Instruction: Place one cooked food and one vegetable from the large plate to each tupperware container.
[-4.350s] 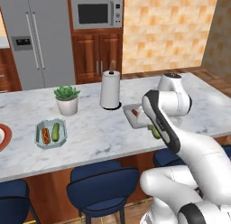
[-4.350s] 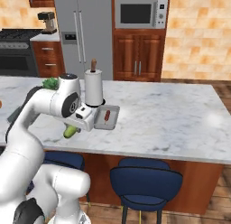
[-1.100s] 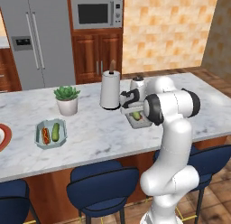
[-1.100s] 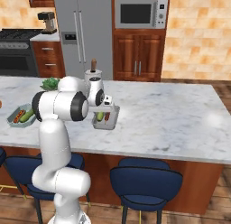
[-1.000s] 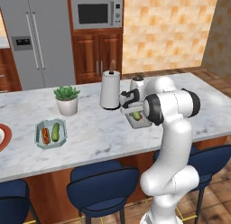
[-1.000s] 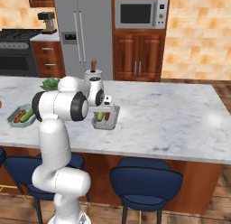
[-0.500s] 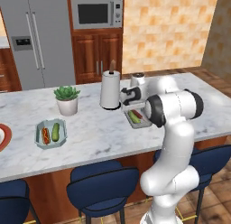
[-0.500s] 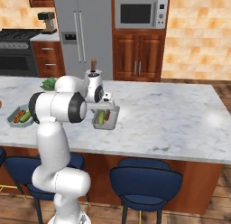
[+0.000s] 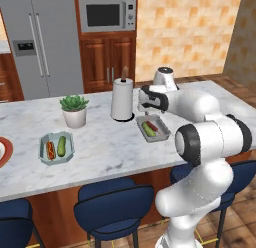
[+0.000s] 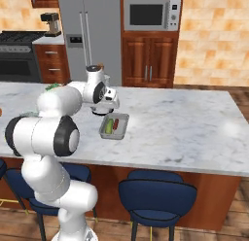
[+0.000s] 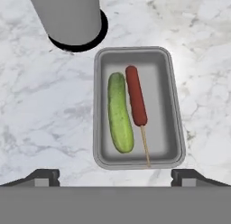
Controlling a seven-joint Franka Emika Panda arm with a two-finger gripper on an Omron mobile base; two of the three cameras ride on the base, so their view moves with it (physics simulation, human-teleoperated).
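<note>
Jaws spread wide, empty — above grey tub (image 11: 171, 105), no contact.

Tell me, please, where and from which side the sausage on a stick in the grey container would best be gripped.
Probably at the middle of the meat, from straight above. The sausage lies flat in the grey container, beside the cucumber, and its thin stick offers little to pinch. The open pincer would close across its width; one finger must slip into the narrow gap on the cucumber's side.
</note>
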